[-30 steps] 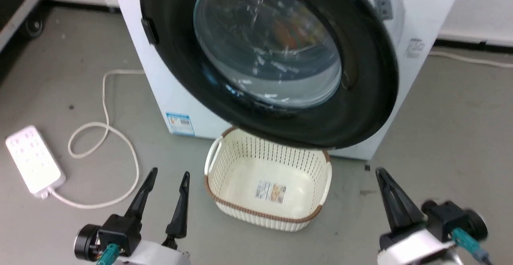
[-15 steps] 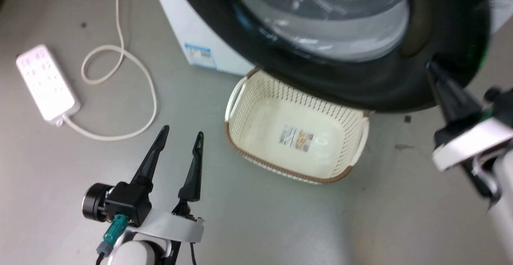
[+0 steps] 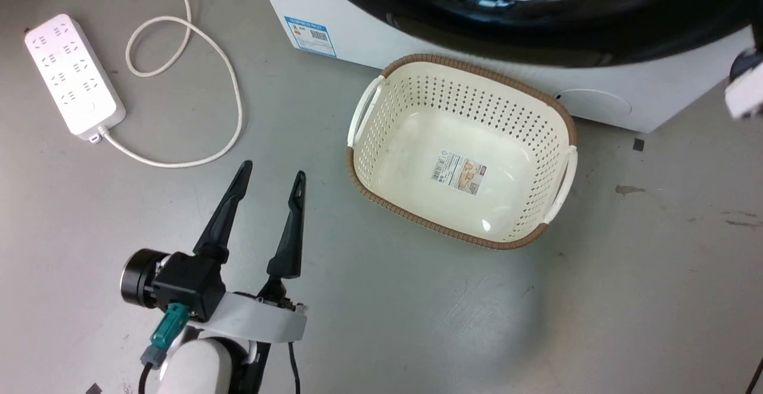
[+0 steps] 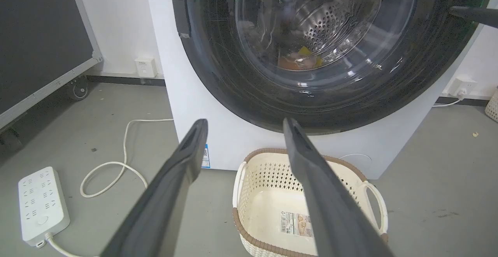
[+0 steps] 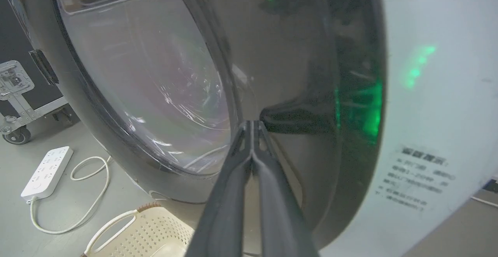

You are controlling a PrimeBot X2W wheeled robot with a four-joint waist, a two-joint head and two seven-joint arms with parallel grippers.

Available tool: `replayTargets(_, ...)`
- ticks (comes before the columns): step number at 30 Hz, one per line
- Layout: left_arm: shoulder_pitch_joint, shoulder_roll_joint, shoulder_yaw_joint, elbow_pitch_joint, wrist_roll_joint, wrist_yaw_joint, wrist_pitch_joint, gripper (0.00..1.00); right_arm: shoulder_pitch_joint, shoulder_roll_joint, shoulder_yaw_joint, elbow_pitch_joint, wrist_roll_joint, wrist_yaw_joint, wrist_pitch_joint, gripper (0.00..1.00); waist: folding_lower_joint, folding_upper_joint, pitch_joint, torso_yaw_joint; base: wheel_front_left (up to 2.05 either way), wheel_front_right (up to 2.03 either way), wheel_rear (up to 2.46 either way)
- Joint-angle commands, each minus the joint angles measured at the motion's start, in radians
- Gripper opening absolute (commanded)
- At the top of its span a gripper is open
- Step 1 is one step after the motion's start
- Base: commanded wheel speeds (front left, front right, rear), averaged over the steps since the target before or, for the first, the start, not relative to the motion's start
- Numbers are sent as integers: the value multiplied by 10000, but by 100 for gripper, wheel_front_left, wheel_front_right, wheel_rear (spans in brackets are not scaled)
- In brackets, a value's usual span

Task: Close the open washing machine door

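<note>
While the right tool point(image 5: 253, 123), its two fingers pressed together, meets its own reflection on the right side of the washing machine door point(image 4: 233, 90), the left tool point(image 3: 272, 170) hangs over the grey floor point(image 3: 626, 298) with its fingers spread apart and nothing between them. The door, black-rimmed with a bulging glass window, lies close against the front of the white washing machine point(image 3: 357, 30); whether it is latched cannot be told. A cream perforated basket point(image 3: 465, 93) stands on the floor just before the machine, below the door. A white power strip point(image 3: 71, 78) and its looped cable point(image 3: 239, 114) lie on the floor to the machine's left.
</note>
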Motion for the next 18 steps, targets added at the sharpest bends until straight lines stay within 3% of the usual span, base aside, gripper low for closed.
replayTargets(1, -125, -24, -28, -55, 76, -43, -55, 100, -408, -69, -42, 292, -41, -21, 50, 0, -2, -1, 37, 4, 0, 0, 0)
replayTargets(8, -148, -58, -59, -44, 118, -44, -55, 100, -1288, 211, -265, 1531, -20, -21, -75, 0, -2, -1, 52, -19, 0, 0, 0)
replayTargets(16, 10, -96, -24, 145, 103, -44, -55, 100, -587, 462, -111, 1855, -24, -21, -383, 0, -2, -1, -794, -118, 0, 0, 0)
replayTargets(18, 103, -87, -6, 270, 137, -44, -55, 100, -214, 529, -224, 1537, -144, -21, -406, 100, -2, -1, -1172, -183, 0, 0, 0)
